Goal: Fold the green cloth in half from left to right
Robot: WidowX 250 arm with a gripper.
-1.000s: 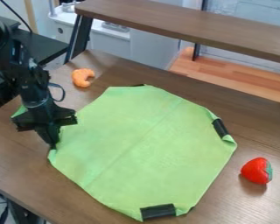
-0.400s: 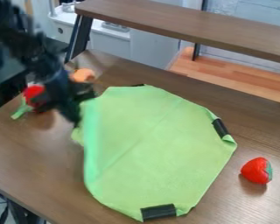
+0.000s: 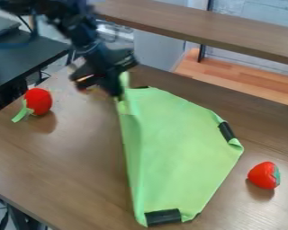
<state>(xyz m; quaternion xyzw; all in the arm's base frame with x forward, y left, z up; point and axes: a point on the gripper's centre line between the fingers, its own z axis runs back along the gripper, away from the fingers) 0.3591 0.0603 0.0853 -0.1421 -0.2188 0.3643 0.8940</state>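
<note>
Obs., left to right. A red toy vegetable with a green stalk [image 3: 38, 100] is sitting on the brown tabletop [image 3: 62, 175], left of the claw and slightly below it in view. The black arm [image 3: 86, 38] is slanting down from the upper left, with the claw [image 3: 118, 95] hanging at its end, fingers pointing downward.

Claw state: closed, pinching an edge of the green cloth [image 3: 179, 148].

The cloth is starting at the claw and spreading below and to the right. Its left edge is running nearly straight down from the grip.

Progress (judged): partial. The left side is being held up and drawn in; the right part is lying spread. Outstanding: the pinched edge is not yet lying down or free of the claw.

One black patch [image 3: 163, 217] is lying well below the claw, another [image 3: 227, 130] to its right. A red toy strawberry [image 3: 264, 175] is resting farthest right, well apart from the claw and beyond the cloth.
</note>
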